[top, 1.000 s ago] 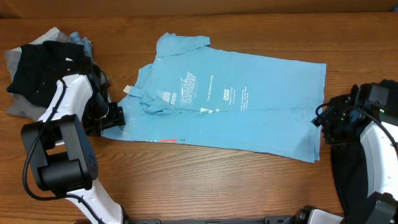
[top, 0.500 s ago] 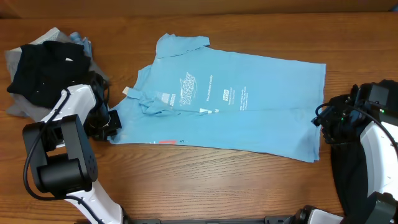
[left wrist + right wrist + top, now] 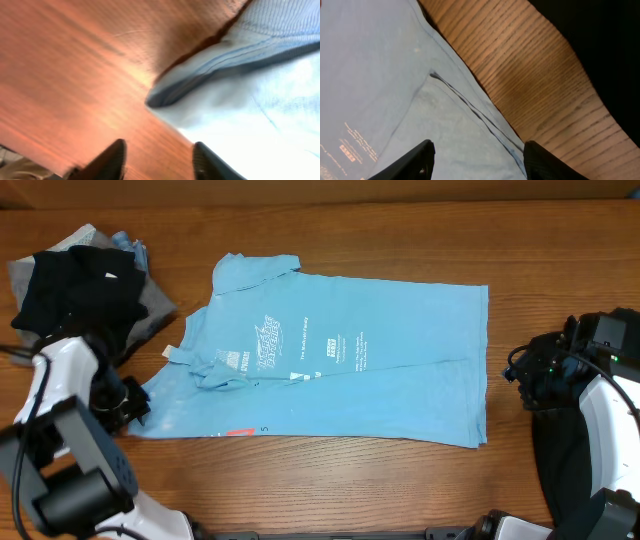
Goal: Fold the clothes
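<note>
The clothes are a light blue T-shirt (image 3: 340,360) with small white print, spread flat mid-table, and a pile of black and grey garments (image 3: 75,285) at the far left. My left gripper (image 3: 130,402) sits at the shirt's near left corner. In the left wrist view it (image 3: 160,145) is open, with bare wood between the fingers and the shirt's corner (image 3: 210,85) just ahead and to the right. My right gripper (image 3: 512,375) hovers just off the shirt's right edge. It (image 3: 479,145) is open above the hem (image 3: 465,107), gripping nothing.
The wooden table (image 3: 330,480) shows in front of and behind the shirt. The clothes pile lies close behind my left arm (image 3: 60,380). A black cloth (image 3: 560,470) hangs under my right arm at the right edge.
The whole shirt has slid left across the table along with my left gripper, which moved left and towards the front. Its right edge has pulled away from my right gripper, which stayed still.
</note>
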### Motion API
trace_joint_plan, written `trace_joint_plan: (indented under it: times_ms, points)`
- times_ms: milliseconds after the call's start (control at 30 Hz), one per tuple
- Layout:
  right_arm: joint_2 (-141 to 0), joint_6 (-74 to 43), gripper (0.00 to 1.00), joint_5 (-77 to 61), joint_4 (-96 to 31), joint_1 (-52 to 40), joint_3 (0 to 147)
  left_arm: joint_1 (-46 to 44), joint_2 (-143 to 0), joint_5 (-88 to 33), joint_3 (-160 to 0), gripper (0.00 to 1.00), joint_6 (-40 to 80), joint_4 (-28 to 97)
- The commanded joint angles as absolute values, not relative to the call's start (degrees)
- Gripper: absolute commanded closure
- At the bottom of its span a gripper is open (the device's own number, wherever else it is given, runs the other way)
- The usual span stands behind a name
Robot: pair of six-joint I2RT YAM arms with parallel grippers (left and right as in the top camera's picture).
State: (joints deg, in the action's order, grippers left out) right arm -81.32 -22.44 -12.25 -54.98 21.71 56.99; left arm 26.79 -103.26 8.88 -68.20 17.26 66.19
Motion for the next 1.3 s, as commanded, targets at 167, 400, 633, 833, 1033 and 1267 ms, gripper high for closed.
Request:
trace_joint_plan:
  times_ms: [167, 400, 633, 833, 1033, 1267]
  points:
    - [-80.47, -22.26, 0.38, -12.73, -54.24, 21.89, 58.26, 26.55, -97.49, 2.68, -68.84, 0.32, 16.56, 66.67]
    - [-80.47, -22.26, 0.36, -12.75, -53.17, 21.89, 58.26, 20.95, -96.23, -12.86, -69.19, 0.35, 8.64, 58.76]
    - [-80.47, -22.26, 0.35, -12.73, -52.99, 21.89, 58.26, 11.16, -97.89, -9.74, -69.12, 0.27, 7.07, 49.71]
    - [-80.47, -22.28, 0.35, -12.75, -52.99, 21.89, 58.26, 6.79, -102.78, -8.36, -69.12, 0.29, 7.27, 47.13]
    - [-80.47, -22.26, 0.31, -12.73, -52.97, 21.89, 58.26, 6.46, -105.32, -7.33, -69.12, 0.36, 7.29, 48.60]
    - [-80.47, -22.28, 0.31, -12.75, -52.88, 21.89, 58.26, 6.26, -105.25, -7.55, -69.12, 0.69, 7.29, 47.05]
